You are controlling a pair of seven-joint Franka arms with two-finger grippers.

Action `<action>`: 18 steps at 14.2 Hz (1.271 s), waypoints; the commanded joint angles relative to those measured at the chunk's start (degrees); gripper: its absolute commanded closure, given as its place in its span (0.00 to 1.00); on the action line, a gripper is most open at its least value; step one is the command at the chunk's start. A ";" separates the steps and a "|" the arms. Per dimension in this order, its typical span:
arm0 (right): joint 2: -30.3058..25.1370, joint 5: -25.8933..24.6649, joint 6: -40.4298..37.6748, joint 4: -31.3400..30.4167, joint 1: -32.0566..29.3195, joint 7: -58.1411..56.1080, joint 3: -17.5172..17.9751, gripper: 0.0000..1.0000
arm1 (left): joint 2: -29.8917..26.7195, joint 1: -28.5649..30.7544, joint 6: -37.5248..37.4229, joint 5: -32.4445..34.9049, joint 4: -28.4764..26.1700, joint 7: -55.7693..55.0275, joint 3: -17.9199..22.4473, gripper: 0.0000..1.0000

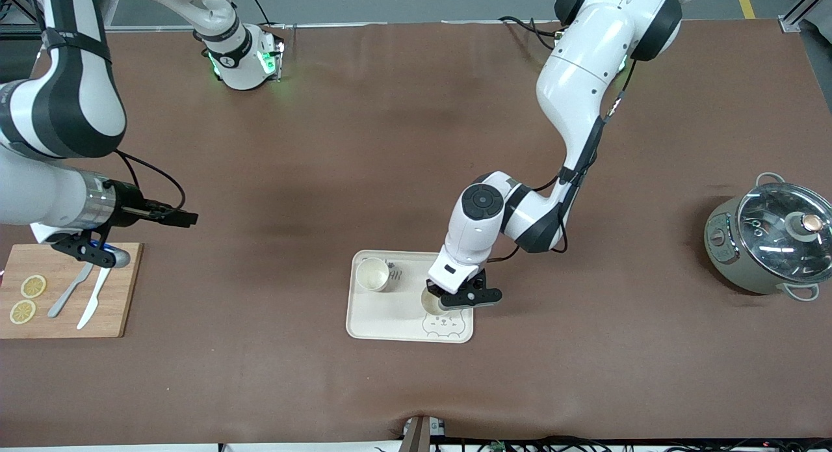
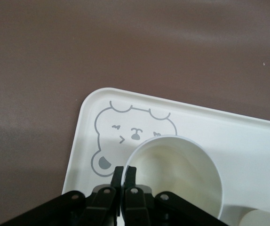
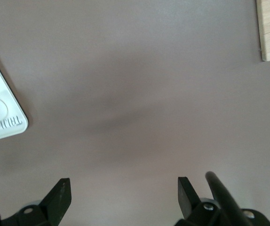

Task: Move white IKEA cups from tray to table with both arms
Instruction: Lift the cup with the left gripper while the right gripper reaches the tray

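Brown table mat (image 1: pixel 403 146); grey floor (image 1: pixel 390 3).

Left gripper (image 1: pixel 434 298) crowds the tray's (image 1: pixel 383 315) bear corner; second cup (image 1: pixel 373 274) blocks another, open tray floor lies between.

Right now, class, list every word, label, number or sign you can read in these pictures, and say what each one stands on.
Cream rectangular tray: small grey lettering in one corner, too small to read; in the right wrist view it shows upside down and blurred, not legible.
Same tray: grey bear face drawing, a picture, no words.
Grey-green lidded pot: round front dial, markings unreadable.
Nothing else bears text.
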 commanded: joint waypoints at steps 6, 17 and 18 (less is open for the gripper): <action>3.14 0.76 4.93 0.87 4.61 9.54 -0.11 0.00 | -6.27 0.90 -12.48 0.74 -0.30 -0.66 0.02 1.00; 6.04 1.54 10.91 0.96 9.45 19.12 -0.11 0.00 | -20.15 5.90 -33.05 -9.01 -0.39 13.29 0.01 1.00; 6.22 1.98 11.78 0.96 9.53 19.21 -0.11 0.00 | -21.30 6.96 -34.81 -10.15 -0.39 15.40 0.01 1.00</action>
